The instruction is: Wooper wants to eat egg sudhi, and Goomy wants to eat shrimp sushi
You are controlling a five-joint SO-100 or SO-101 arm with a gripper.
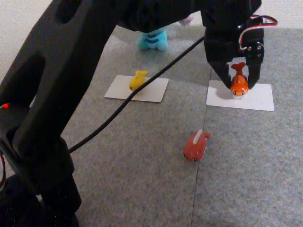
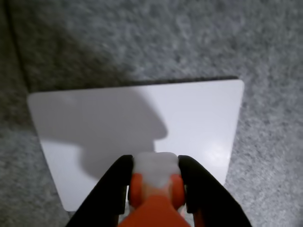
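From the other view I read the hand [image 1: 238, 84] clenched on the shrimp sushi [image 1: 239, 82], its 2 black fingers [image 1: 218, 71] standing on either side of the orange figure with the forked tail pointing up and the white, dot-eyed end pointing down. The figure sits over the middle of a white card [image 1: 258, 98] on the grey carpet [image 1: 142, 165]; I cannot tell whether its lower end touches the card or hangs just above it. The wrist view agrees: the orange body with its white underside [image 2: 155, 182] is pinched between both black fingers [image 2: 199, 189] at the bottom edge, over the white card [image 2: 199, 118], and the hand's shadow falls across the card's left half. The egg sudhi [image 1: 137, 80] lies on a 2nd white card [image 1: 156, 92] to the left in the other view, well apart from the hand, with a black cable [image 1: 142, 90] crossing in front of it. Wooper [image 1: 153, 39] sits beyond that card at the top, partly hidden by the black arm [image 1: 52, 94]. A pale sliver that may be Goomy [image 1: 187, 20] shows just right of Wooper, too hidden to confirm. A darker red figure [image 1: 196, 145] with a white stripe lies on the carpet nearer the camera, between the 2 cards.
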